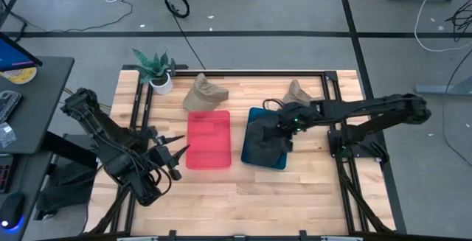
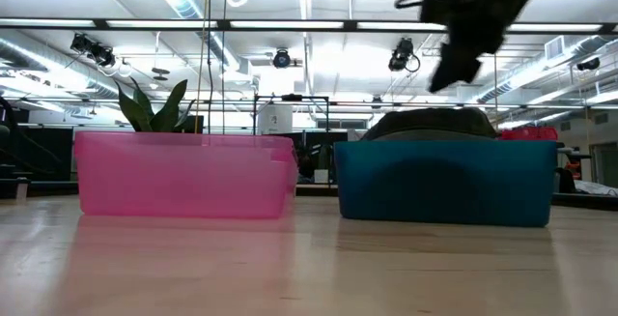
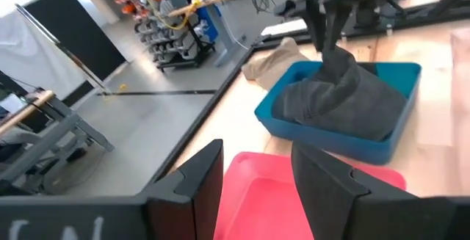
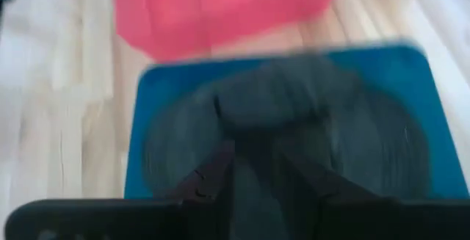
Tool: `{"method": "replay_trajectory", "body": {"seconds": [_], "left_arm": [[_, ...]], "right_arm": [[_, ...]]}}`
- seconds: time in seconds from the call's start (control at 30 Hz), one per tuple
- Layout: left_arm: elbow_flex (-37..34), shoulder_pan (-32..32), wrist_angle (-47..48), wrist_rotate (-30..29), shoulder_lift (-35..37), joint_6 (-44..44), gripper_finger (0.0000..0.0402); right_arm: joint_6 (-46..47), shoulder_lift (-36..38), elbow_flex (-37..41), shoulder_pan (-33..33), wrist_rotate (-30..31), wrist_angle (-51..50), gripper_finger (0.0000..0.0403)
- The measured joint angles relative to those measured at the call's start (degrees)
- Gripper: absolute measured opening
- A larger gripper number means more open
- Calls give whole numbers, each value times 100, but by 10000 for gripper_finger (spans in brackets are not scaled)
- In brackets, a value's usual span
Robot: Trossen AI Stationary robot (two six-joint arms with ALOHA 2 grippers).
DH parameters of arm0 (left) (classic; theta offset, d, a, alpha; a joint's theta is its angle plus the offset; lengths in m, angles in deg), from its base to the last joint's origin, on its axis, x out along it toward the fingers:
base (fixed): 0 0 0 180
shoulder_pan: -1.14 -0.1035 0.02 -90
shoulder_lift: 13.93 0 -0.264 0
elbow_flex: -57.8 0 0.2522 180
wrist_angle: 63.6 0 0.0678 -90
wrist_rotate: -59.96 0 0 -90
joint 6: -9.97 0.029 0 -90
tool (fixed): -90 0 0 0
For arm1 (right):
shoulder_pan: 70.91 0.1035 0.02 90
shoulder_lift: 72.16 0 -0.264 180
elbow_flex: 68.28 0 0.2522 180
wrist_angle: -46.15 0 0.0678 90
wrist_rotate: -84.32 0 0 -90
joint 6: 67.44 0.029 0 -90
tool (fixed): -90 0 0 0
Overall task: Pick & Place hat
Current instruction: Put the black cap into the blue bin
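- The left tool (image 1: 179,151) waits high over the table (image 1: 243,189), its fingers spread apart, tips just beside the pink bin (image 1: 208,139).
- A tan hat (image 1: 204,93) lies beyond that bin (a potted plant (image 1: 156,70) stands nearby).
- The right tool (image 1: 282,132) hangs over the blue bin (image 1: 252,116), fingers part open just above the dark hat (image 1: 262,144), which bulges out of the bin.
- Behind this tool lies another tan hat (image 1: 299,92).
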Motion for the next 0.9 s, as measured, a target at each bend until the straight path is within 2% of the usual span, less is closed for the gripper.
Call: {"method": "replay_trajectory", "body": {"seconds": [0.13, 0.27, 0.4, 0.53, 0.67, 0.9], "left_arm": [[2, -5, -8, 142, -4, 147, 165], [0, -7, -16, -45, -4, 407, 165], [2, -32, -20, -262, -4, 764, 165], [2, -150, -54, -570, -4, 966, 165], [4, -329, -224, -734, -4, 914, 165], [4, -765, -224, 224, -4, 912, 165]], "right_arm": [[468, 267, 384, 240, 246, -371, 96], [475, 283, 733, 301, 303, -309, 96], [521, 163, 1129, 189, 581, 273, 96], [262, -57, 1499, -14, 447, 993, 96], [330, -274, 1694, -266, 245, 1166, 96], [298, -385, 1847, -435, -80, 1454, 96]]}}
